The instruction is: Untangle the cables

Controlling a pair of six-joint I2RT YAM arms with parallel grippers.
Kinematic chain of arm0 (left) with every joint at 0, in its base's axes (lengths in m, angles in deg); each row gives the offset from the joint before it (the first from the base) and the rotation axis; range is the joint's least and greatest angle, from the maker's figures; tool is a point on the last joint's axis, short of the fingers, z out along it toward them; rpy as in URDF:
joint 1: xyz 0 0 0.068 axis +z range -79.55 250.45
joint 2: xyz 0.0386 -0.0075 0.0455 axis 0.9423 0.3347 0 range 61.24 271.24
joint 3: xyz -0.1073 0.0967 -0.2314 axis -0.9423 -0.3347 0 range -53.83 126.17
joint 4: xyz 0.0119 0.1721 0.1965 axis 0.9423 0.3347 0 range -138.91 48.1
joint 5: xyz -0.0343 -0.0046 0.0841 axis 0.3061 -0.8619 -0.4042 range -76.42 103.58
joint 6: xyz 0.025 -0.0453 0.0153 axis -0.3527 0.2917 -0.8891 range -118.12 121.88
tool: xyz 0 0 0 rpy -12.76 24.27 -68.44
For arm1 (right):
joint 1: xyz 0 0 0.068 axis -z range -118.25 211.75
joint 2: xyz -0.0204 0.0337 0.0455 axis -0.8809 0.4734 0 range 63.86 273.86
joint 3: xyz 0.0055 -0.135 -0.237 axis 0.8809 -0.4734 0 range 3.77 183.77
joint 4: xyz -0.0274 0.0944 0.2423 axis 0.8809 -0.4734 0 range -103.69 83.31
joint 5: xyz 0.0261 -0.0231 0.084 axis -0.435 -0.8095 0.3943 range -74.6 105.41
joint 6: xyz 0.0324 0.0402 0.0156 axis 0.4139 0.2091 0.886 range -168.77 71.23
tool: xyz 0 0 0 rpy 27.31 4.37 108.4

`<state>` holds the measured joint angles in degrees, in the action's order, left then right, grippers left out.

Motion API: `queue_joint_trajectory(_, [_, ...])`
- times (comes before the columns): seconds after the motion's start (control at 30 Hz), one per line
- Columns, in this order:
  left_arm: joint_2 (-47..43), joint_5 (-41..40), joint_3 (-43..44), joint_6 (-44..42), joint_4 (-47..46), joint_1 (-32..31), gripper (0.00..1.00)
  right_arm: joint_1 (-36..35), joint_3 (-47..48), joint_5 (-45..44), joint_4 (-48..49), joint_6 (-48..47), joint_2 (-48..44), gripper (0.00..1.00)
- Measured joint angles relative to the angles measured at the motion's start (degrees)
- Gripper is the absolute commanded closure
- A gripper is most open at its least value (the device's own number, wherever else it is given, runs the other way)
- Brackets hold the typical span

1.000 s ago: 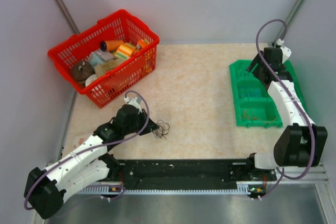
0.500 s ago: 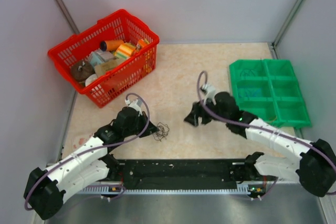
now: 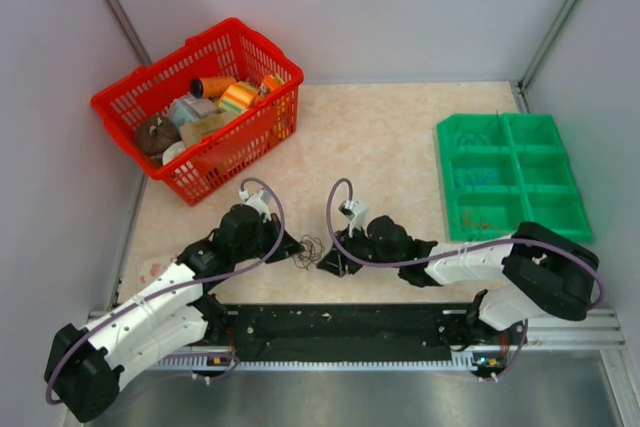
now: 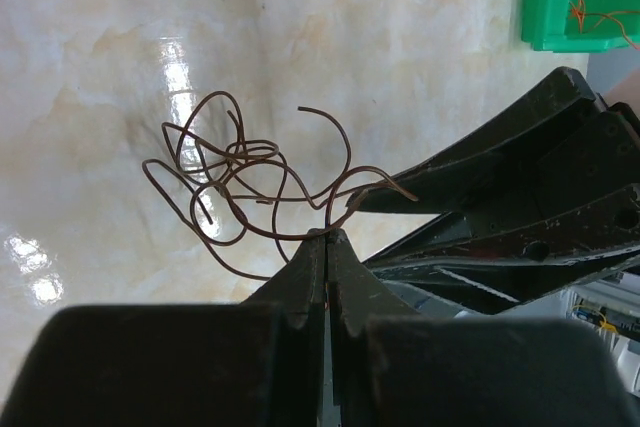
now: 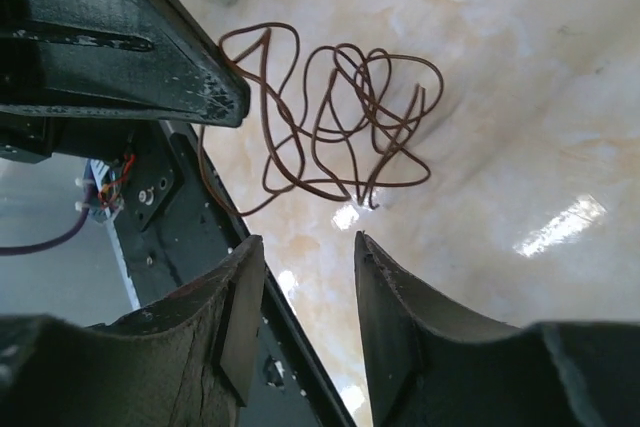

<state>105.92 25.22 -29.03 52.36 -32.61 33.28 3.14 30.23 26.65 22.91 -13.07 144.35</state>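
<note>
Jaws of the left gripper (image 4: 327,243) are pressed together on one strand at the near edge of the cables (image 4: 258,175). Those of the right gripper (image 5: 306,247) stand apart with nothing between them, just short of the bundle. The cables sit low over the tabletop (image 3: 400,137), near its front edge, between the two grippers. Whether the loops rest on it or hang just above it I cannot tell.

To do this step well, I judge that the right gripper should take a single strand on the side away from the left pinch, not a handful of loops, and close fully before any pull. The two should then draw apart slowly and low, so the crossings slide open rather than cinch into a knot. Wire this thin will likely spring and slip from a loose hold.

From the left wrist the tangle is wider than deep. Its long axis runs across the view, leftward from the pinch, and one free end points right, toward the right gripper. From above it is too small to judge
</note>
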Motion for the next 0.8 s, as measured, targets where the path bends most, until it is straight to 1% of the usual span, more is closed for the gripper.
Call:
queue_joint_trajectory(0.1, [-0.26,0.37,0.0,0.02,0.04,0.0,1.0,-2.38,0.0,-2.51,3.91,0.83,1.79,0.6])
queue_joint_trajectory(0.3, [-0.44,1.09,0.0,0.22,0.04,0.0,1.0,-2.84,0.39,-7.54,10.34,2.97,7.48,0.62])
queue_joint_trajectory(0.37, [-0.44,1.4,0.13,0.33,0.11,0.0,1.0,-2.99,0.61,-9.51,10.1,3.32,9.03,0.62])
queue_joint_trajectory(0.5, [-0.44,1.81,0.61,0.39,0.42,0.0,1.0,-3.17,0.7,-13.4,7.69,3.3,8.72,0.59])
queue_joint_trajectory(0.67, [-0.44,2.08,0.7,0.44,0.42,0.0,1.0,-3.15,0.63,-15.3,7.39,3.04,8.2,0.58])
queue_joint_trajectory(0.7, [-0.44,2.08,0.7,0.44,0.42,0.0,1.0,-3.17,0.63,-15.21,7.78,3.04,8.2,0.59])
queue_joint_trajectory(0.73, [-0.42,2.1,0.7,0.44,0.42,0.0,1.0,-3.17,0.63,-15.08,8.24,3.06,8.22,0.62])
queue_joint_trajectory(0.8, [-0.22,2.25,0.72,0.44,0.39,0.0,1.0,-3.23,0.83,-15.02,9.4,3.1,8.72,0.74])
